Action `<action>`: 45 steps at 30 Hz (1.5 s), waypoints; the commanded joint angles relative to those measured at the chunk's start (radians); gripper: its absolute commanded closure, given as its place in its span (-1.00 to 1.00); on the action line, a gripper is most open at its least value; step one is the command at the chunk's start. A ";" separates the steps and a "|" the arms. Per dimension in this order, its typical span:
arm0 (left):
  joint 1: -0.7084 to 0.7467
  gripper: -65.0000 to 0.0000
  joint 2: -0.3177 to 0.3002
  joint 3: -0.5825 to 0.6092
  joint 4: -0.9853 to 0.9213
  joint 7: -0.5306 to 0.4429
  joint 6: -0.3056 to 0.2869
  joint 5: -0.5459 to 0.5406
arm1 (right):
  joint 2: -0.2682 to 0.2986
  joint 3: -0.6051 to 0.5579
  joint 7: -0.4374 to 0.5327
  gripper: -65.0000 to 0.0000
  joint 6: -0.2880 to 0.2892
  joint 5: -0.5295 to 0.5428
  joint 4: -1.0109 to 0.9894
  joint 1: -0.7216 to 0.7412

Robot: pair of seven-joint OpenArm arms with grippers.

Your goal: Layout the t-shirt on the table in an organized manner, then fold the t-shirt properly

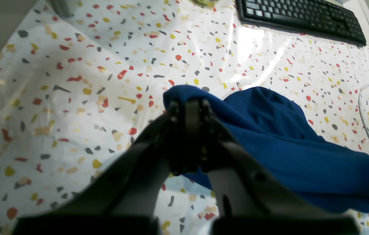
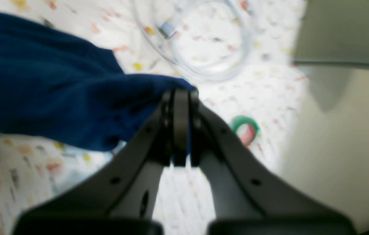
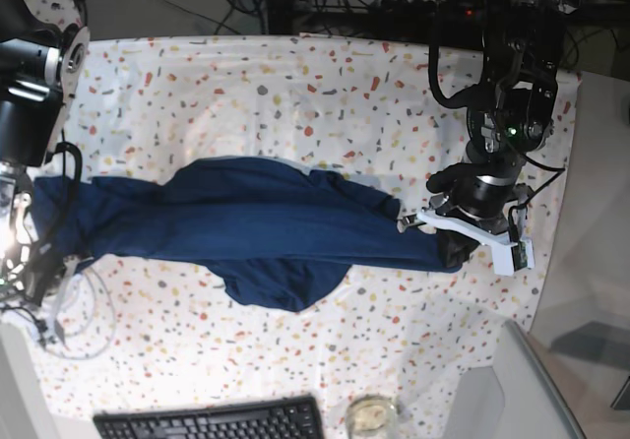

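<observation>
Grippers both clamped on cloth: left gripper (image 1: 189,107) pinching one end of the t-shirt (image 3: 266,227), right gripper (image 2: 181,98) pinching the opposite end. Shirt stretched in a long bunched band across the table (image 3: 295,75), middle sagging toward the keyboard (image 3: 212,422). Laying-out step in hand, folding not begun. Next: spreading flat, probably by regripping nearer the corners.
</observation>
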 commanded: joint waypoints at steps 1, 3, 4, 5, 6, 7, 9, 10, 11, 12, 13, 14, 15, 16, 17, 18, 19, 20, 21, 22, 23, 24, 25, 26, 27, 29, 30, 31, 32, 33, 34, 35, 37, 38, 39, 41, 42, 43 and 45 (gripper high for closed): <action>-0.006 1.00 -0.009 -0.005 0.013 -0.023 0.003 0.006 | 0.022 0.021 0.036 0.98 -0.018 -0.010 -0.048 0.049; -0.004 1.00 -0.009 -0.005 0.012 -0.023 0.003 0.006 | 0.026 0.036 0.108 0.97 -0.072 -0.010 -0.159 0.089; -0.004 1.00 -0.009 -0.005 0.012 -0.023 0.003 0.006 | 0.030 0.038 0.135 0.97 -0.091 -0.010 -0.194 0.101; -0.004 1.00 -0.009 -0.005 0.010 -0.023 0.003 0.006 | 0.030 0.036 0.148 0.95 -0.092 -0.010 -0.206 0.103; -0.004 1.00 -0.009 -0.005 0.010 -0.023 0.003 0.006 | 0.030 0.036 0.138 0.86 -0.091 -0.010 -0.197 0.104; -0.004 1.00 -0.009 -0.005 0.010 -0.023 0.003 0.006 | 0.030 0.036 0.114 0.73 -0.091 -0.010 -0.170 0.100; -0.006 1.00 -0.007 -0.005 0.010 -0.023 0.003 0.006 | 0.030 0.036 0.040 0.33 -0.088 -0.008 -0.051 0.057; -0.006 1.00 -0.007 -0.005 0.010 -0.023 0.003 0.006 | 0.029 0.038 0.002 0.08 -0.078 -0.004 0.048 0.014; -0.006 1.00 -0.007 -0.005 0.010 -0.023 0.003 0.006 | 0.026 0.039 -0.023 -0.13 -0.058 -0.004 0.139 -0.037; -0.006 1.00 -0.007 -0.005 0.010 -0.023 0.003 0.006 | 0.021 0.041 -0.047 -0.37 -0.029 -0.004 0.246 -0.098; -0.006 1.00 -0.007 -0.005 0.010 -0.023 0.003 0.006 | 0.013 0.041 -0.060 -0.54 -0.009 -0.002 0.328 -0.154; -0.006 1.00 -0.007 -0.005 0.010 -0.023 0.003 0.006 | -0.004 0.044 -0.061 -0.70 0.000 -0.002 0.401 -0.220; -0.006 1.00 -0.007 -0.005 0.010 -0.023 0.003 0.006 | -0.027 0.045 -0.049 -0.79 0.000 -0.004 0.450 -0.279; -0.006 1.00 -0.007 -0.005 0.010 -0.023 0.003 0.006 | -0.045 0.044 -0.023 -0.80 0.000 -0.005 0.469 -0.329; -0.006 1.00 -0.007 -0.005 0.010 -0.023 0.003 0.006 | -0.059 0.041 0.017 -0.80 0.000 -0.007 0.464 -0.368; -0.006 1.00 -0.007 -0.005 0.010 -0.023 0.003 0.006 | -0.076 0.039 0.056 -0.80 -0.003 -0.007 0.444 -0.384; -0.006 1.00 -0.007 -0.005 0.010 -0.023 0.003 0.006 | -0.094 0.042 0.095 -0.80 -0.003 -0.008 0.410 -0.393; -0.006 1.00 -0.007 -0.005 0.010 -0.023 0.003 0.006 | -0.106 0.047 0.131 -0.80 -0.003 -0.008 0.366 -0.393; -0.004 1.00 -0.007 -0.005 0.010 -0.023 0.003 0.006 | -0.111 0.047 0.160 -0.80 -0.003 -0.008 0.321 -0.391; -0.004 1.00 -0.007 -0.005 0.012 -0.023 0.003 0.006 | -0.111 0.047 0.180 -0.80 -0.003 -0.008 0.278 -0.388; -0.004 1.00 -0.007 -0.005 0.012 -0.023 0.003 0.006 | -0.111 0.047 0.194 -0.80 -0.003 -0.008 0.249 -0.378; -0.004 1.00 -0.007 -0.005 0.012 -0.023 0.003 0.006 | -0.111 0.047 0.203 -0.79 -0.003 -0.008 0.222 -0.365; -0.004 1.00 -0.007 -0.005 0.012 -0.023 0.003 0.006 | -0.111 0.047 0.212 -0.79 -0.003 -0.008 0.189 -0.353; -0.004 1.00 -0.007 -0.005 0.012 -0.023 0.003 0.006 | -0.111 0.047 0.223 -0.79 -0.003 -0.008 0.156 -0.344; -0.004 1.00 -0.007 -0.005 0.012 -0.020 0.003 0.006 | -0.111 0.048 0.238 -0.79 -0.005 -0.008 0.125 -0.330; -0.007 1.00 -0.006 -0.005 0.012 0.018 0.003 0.006 | -0.111 0.056 0.258 -0.78 -0.005 -0.008 0.087 -0.316; -0.014 1.00 -0.006 -0.007 0.012 0.046 0.003 0.006 | -0.111 0.068 0.264 -0.71 -0.005 -0.008 0.076 -0.316; -0.015 1.00 -0.006 -0.008 0.012 0.064 0.003 0.006 | -0.111 0.073 0.264 -0.58 -0.005 -0.008 0.074 -0.315; -0.015 1.00 -0.006 -0.008 0.012 0.075 0.003 0.006 | -0.111 0.074 0.264 -0.39 -0.005 -0.008 0.074 -0.315; -0.015 1.00 -0.006 -0.008 0.012 0.076 0.003 0.006 | -0.111 0.074 0.264 -0.21 -0.005 -0.008 0.074 -0.315; -0.015 1.00 -0.006 -0.008 0.012 0.076 0.003 0.007 | -0.111 0.074 0.264 -0.03 -0.005 -0.008 0.074 -0.315; -0.015 1.00 -0.006 -0.010 0.012 0.076 0.003 0.007 | -0.111 0.074 0.264 0.17 -0.005 -0.008 0.074 -0.315; -0.015 1.00 -0.006 -0.013 0.012 0.076 0.003 0.007 | -0.111 0.077 0.260 0.58 -0.005 -0.008 0.076 -0.315; -0.015 1.00 -0.006 -0.015 0.012 0.076 0.003 0.007 | -0.111 0.081 0.257 0.76 -0.005 -0.008 0.076 -0.315; -0.015 1.00 -0.006 -0.015 0.012 0.076 0.003 0.007 | -0.111 0.081 0.255 0.91 -0.005 -0.008 0.077 -0.315; -0.017 1.00 -0.006 -0.016 0.012 0.076 0.003 0.007 | -0.111 0.082 0.253 0.95 -0.005 -0.008 0.080 -0.316; -0.017 1.00 -0.006 -0.016 0.013 0.076 0.003 0.007 | -0.110 0.082 0.252 0.94 -0.005 -0.008 0.091 -0.321; -0.017 1.00 -0.006 -0.016 0.013 0.076 0.003 0.007 | -0.110 0.084 0.240 0.94 -0.005 -0.008 0.111 -0.327; -0.017 1.00 -0.006 -0.015 0.018 0.076 0.003 0.007 | -0.097 0.084 0.197 0.94 -0.005 -0.008 0.173 -0.352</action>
